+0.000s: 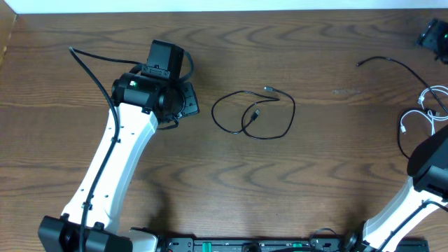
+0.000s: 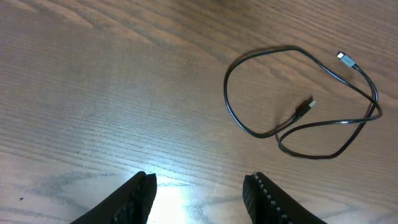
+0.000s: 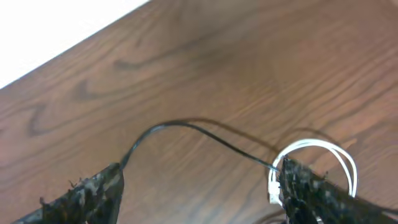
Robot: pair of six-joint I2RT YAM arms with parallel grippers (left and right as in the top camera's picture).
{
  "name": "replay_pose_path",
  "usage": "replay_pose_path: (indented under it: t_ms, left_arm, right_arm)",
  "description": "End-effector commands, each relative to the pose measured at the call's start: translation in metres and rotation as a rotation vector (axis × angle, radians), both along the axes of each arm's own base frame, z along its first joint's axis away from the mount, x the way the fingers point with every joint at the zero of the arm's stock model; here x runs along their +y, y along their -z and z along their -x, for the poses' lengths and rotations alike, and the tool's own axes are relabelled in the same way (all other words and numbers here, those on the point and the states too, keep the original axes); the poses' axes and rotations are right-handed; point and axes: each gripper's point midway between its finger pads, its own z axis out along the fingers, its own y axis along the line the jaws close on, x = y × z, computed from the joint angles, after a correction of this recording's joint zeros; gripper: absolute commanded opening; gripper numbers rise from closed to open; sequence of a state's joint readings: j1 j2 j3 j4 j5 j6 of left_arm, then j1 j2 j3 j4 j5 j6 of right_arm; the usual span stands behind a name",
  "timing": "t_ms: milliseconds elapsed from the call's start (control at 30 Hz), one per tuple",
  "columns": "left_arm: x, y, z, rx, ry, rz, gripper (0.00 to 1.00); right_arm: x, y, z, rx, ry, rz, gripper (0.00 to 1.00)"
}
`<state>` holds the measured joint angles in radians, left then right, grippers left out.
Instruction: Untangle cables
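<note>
— Three cables on the counter [image 1: 315, 189], yes?
— Yes; the looped black cable [image 1: 213, 115] lies mid-counter, crossing over itself, both plug ends free; the second black cable [image 1: 392, 60] and the white cable [image 1: 420, 112] lie together near the right edge, well apart from the loop.
— And the left gripper [image 2: 199, 193]?
— Spread, nothing between its fingers; it hangs over bare wood, left of the looped black cable and clear of it.
— The right gripper [image 3: 199, 199]?
— Spread too; in its wrist view the second black cable arcs from one fingertip [image 3: 311, 190] to the other, and the white cable's loops sit right at that fingertip; whether they touch, I cannot tell.
</note>
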<state>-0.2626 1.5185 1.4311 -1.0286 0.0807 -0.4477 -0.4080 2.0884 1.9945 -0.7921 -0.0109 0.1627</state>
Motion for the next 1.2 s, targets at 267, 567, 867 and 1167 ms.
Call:
replay_pose_path:
  t_ms: [267,567,867,1167]
  left_arm:
    - [0.001,-0.001,0.004,0.009,-0.003,0.004,0.51]
    - [0.002,0.000,0.006,0.018,-0.003,0.001,0.51]
    - [0.002,0.000,0.006,0.017,-0.003,0.001,0.51]
    - [0.002,0.000,0.005,0.014,-0.003,0.002,0.51]
  right_arm:
    - [-0.010,0.080,-0.011,0.201,-0.289,0.160,0.77]
    - [-0.026,0.144,-0.004,0.293,-0.299,0.119,0.79]
    - [-0.029,0.178,-0.012,0.308,-0.381,0.145,0.69]
    - [-0.027,0.175,-0.013,0.299,-0.363,0.136,0.04]
